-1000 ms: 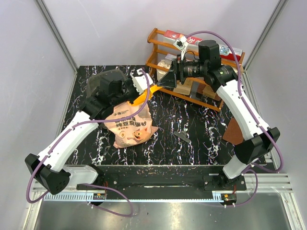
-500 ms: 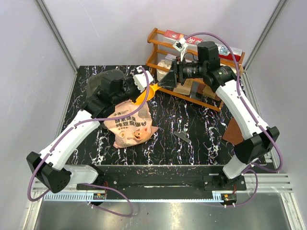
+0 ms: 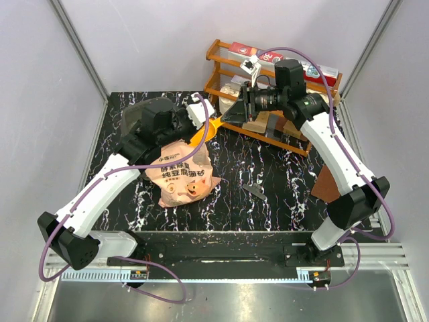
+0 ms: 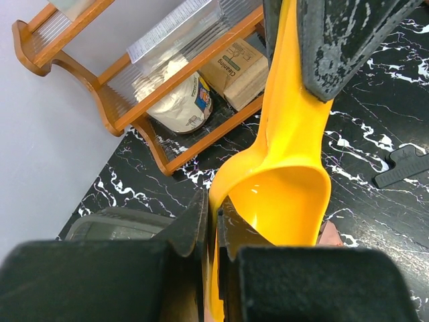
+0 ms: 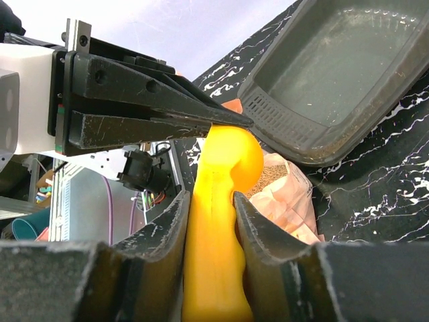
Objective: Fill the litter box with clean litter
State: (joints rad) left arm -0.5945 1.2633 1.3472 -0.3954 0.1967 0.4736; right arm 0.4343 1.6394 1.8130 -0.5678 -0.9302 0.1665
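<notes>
Right gripper (image 5: 211, 202) is clamped on the handle of the yellow scoop (image 5: 224, 154), one finger pressed to each side. Left gripper (image 4: 211, 206) is pinched shut on the side wall of the scoop's bowl, so both arms hold the one tool.

From above, the scoop's (image 3: 206, 132) long axis runs from the right gripper (image 3: 231, 114) at upper right down and left to the left gripper (image 3: 200, 121), bowl end toward the pink bag (image 3: 182, 176). In the left wrist view the bowl's hollow (image 4: 288, 194) faces the camera and shows only bare yellow plastic.

The bag's mouth lies just under the bowl, and beige clean litter (image 5: 267, 177) shows inside it. The litter box (image 5: 268, 114) sits open side up on the table just beyond the bag, at the far left corner, its floor bare grey.

From above, most of the litter box (image 3: 142, 111) is hidden behind the left arm, so its long axis cannot be told there. The left wrist view catches only one corner (image 4: 107, 225).

Black marbled table (image 3: 268, 174) lies open in the middle and near right. The wooden shelf (image 3: 218, 67) stands close behind the right gripper, and a small dark item (image 3: 255, 192) lies right of the bag.
</notes>
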